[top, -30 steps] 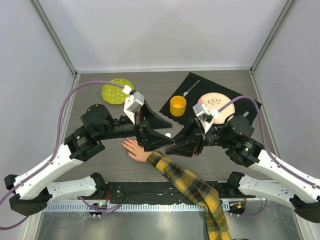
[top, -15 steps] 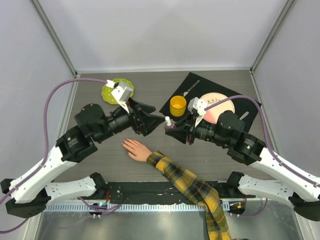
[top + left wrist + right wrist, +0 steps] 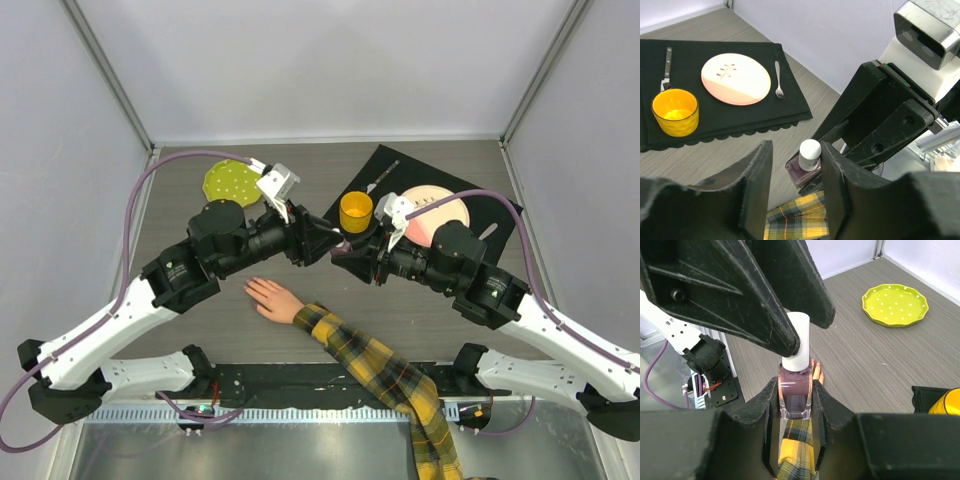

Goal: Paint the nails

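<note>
- The worktop (image 3: 200, 330) carries the mannequin hand (image 3: 270, 298). It lies flat near the front edge, with its plaid sleeve (image 3: 380, 375) trailing right and its fingers pointing left and away.
- Your right hand (image 3: 795, 410) is clamped on the body of the polish bottle (image 3: 795, 400). It holds the bottle above that sleeve, neck aimed at your left hand.
- Your left hand (image 3: 795, 157) is partly open, its fingers straddling the white cap (image 3: 810, 149). A gap shows on one side, so there is no grip yet. The cap's long axis runs straight into it.
- The nails (image 3: 250, 288) lie below both hands, nearer your left arm. They look pale, and are too small to tell any colour.
</note>
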Tool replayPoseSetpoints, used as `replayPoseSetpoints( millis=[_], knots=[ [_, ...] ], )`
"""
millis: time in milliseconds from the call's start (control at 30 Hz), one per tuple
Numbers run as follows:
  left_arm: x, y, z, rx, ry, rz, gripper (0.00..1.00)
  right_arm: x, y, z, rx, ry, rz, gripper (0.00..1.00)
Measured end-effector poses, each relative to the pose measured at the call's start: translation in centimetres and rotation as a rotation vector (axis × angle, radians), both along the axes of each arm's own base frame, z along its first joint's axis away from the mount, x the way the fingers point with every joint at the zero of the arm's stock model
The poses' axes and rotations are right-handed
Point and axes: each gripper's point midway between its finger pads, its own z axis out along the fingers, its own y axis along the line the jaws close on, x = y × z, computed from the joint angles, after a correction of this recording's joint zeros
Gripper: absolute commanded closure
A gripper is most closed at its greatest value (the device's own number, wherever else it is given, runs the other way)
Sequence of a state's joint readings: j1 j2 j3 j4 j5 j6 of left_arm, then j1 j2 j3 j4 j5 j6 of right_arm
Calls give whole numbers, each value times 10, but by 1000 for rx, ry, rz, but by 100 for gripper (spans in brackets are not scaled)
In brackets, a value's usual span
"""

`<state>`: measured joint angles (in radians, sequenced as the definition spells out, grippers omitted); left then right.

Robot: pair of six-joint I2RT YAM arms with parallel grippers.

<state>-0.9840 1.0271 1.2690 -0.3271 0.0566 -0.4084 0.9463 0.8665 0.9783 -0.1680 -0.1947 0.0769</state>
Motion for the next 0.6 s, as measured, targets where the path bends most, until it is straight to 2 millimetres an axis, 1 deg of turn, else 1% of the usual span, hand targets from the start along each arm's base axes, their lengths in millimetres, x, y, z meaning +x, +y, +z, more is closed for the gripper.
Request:
replayPoseSetpoints(
  millis=[133,233,333,367,400,533,600],
  knots=[
    [-1,-4,-4,8,8,-12,63,1,0,0,-1,0,-7,99],
    [-2,-8,-7,14,14,-25,71,2,-1,0,-1,0,-11,99],
    [-5,-11,-8,18,19,-45,88,2,-1,0,0,0,-14,99],
    [-5,-11,-8,18,18,-50,98,2,-1,0,-1,2,-14,99],
    [-7,-12,-8,19,17,-62,100,2,-1,0,-1,4,-14,99],
    [-17,-14,-7,20,-1,-127,100,-4,1,1,5,10,20,99],
    [-27,-14,-4,7,-11,-178,100,-18,4,4,22,25,99,99]
  ],
)
